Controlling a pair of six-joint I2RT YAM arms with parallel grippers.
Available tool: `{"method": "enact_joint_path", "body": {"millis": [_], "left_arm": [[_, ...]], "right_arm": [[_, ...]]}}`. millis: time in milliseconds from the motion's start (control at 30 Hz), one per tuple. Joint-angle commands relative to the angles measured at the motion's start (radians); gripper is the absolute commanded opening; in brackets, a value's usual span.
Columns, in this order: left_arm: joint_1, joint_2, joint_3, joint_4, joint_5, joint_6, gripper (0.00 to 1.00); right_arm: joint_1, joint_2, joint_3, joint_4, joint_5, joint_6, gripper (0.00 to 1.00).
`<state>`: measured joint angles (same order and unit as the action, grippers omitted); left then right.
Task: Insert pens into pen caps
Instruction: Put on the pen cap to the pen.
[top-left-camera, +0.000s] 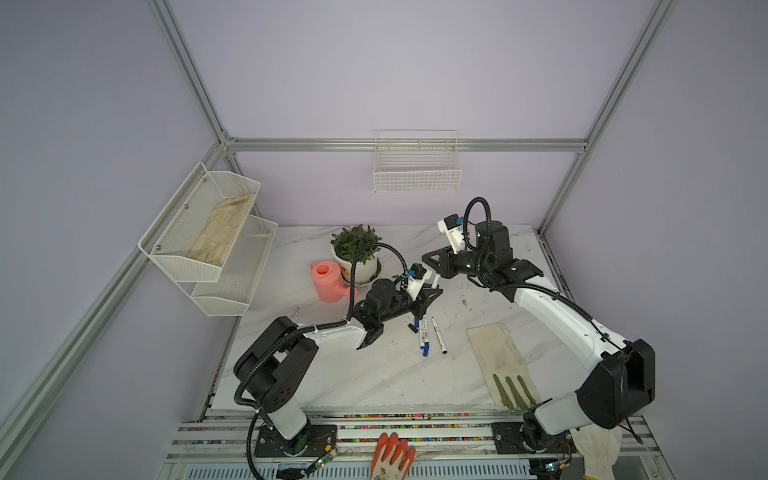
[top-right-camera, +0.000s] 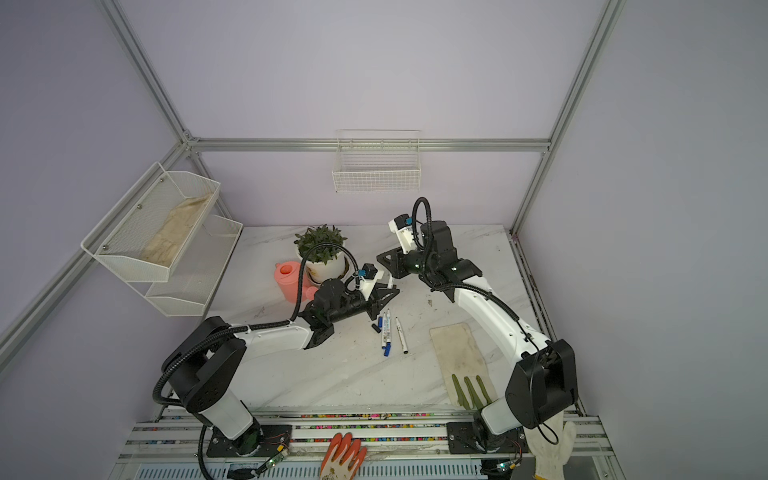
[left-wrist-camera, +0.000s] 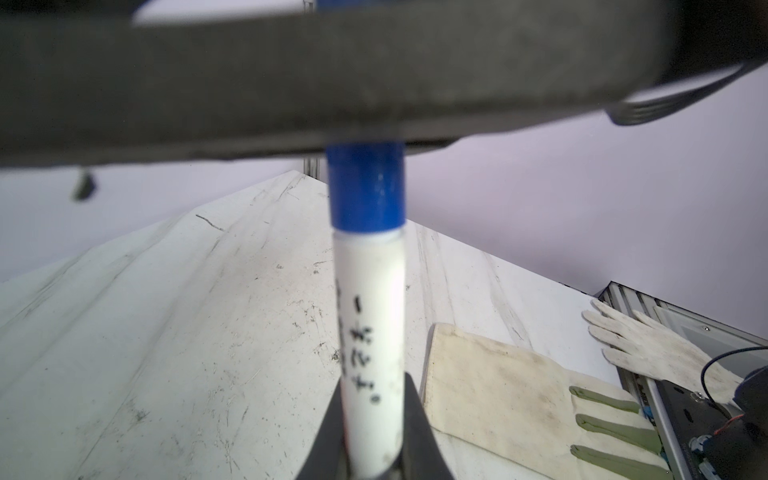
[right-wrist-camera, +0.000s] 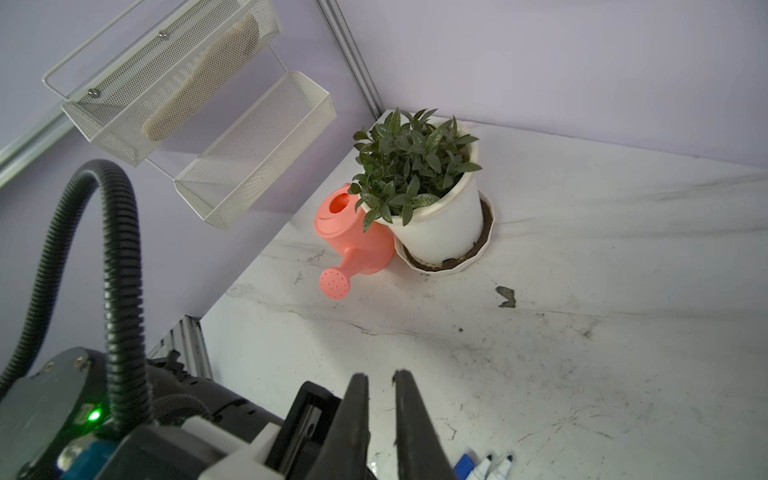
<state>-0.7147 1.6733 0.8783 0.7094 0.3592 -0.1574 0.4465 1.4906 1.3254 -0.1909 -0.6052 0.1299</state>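
A white-barrelled pen (left-wrist-camera: 370, 316) with black print and a blue end is clamped in the left tool (left-wrist-camera: 371, 390), above the counter (top-left-camera: 374, 374). Mid-counter, roughly parallel, lie two blue-ended pens (top-left-camera: 423, 336) and a black-ended pen (top-left-camera: 438, 336). A black cap (top-left-camera: 413, 328) and a blue cap (right-wrist-camera: 464, 463) lie just beside them.

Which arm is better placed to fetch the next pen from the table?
Neither for now: the right gripper is shut on the blue end of the pen that the left gripper clamps. The loose pens lie close to both.

Likely a robotics lab test cell: aluminium framing (top-left-camera: 407, 144), blank lilac walls (top-left-camera: 395, 62), staged marble tabletop (top-left-camera: 374, 374)
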Motion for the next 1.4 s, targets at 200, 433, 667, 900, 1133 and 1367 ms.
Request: {"method": "enact_joint_path", "body": {"millis": [200,433,667,900,1133,1367], "left_arm": [[0.046,-0.089,0.059,0.272,-0.146,-0.159,0.00],[0.000,-0.162,0.200,0.168,-0.613,0.171,0.00],[-0.012,-0.110,0.211,0.402,-0.716,0.301,0.00],[0.198,-0.084,0.285,0.375,-0.248,-0.399,0.00],[0.287,-0.075,0.323,0.444,-0.014,-0.629,0.00],[0.232,-0.177,0.273,0.233,-0.296,-0.263,0.00]], "right_arm": [[-0.007,0.013,-0.109,0.070,-0.048,0.107,0.04],[-0.008,0.080,-0.117,-0.009,-0.028,0.170,0.01],[-0.009,0.165,-0.073,-0.150,-0.046,0.101,0.00],[-0.009,0.186,-0.068,-0.187,-0.058,0.086,0.00],[-0.081,0.180,-0.080,-0.153,-0.149,0.113,0.00],[-0.081,0.159,-0.110,-0.146,-0.190,0.116,0.00]]}}
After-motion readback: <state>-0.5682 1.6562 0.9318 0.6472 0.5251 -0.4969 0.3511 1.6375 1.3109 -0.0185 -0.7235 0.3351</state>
